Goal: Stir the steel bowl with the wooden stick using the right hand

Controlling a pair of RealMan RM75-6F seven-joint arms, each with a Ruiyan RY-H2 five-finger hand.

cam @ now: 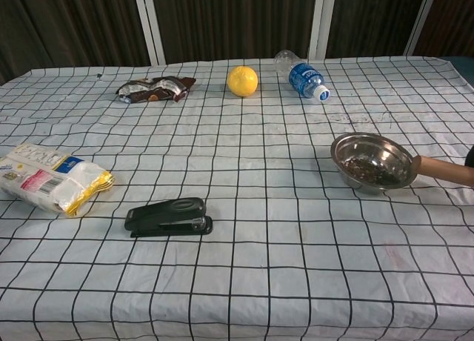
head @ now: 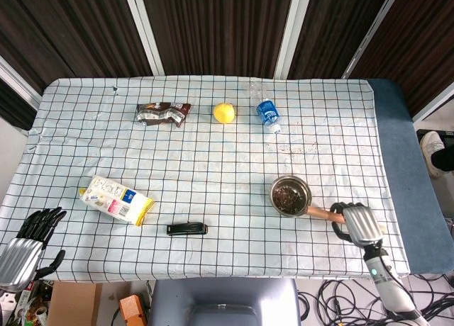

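Note:
The steel bowl with dark bits inside stands at the table's near right. My right hand grips the wooden stick just right of the bowl. The stick is lifted and tilted, and its free end touches or overlaps the bowl's right rim. In the chest view only the stick's left part shows; the hand is cut off at the frame edge. My left hand hangs off the table's near left corner, fingers apart, holding nothing.
A black stapler lies near the front edge. A snack bag lies at the left; a brown wrapper, a lemon and a lying water bottle sit along the far side.

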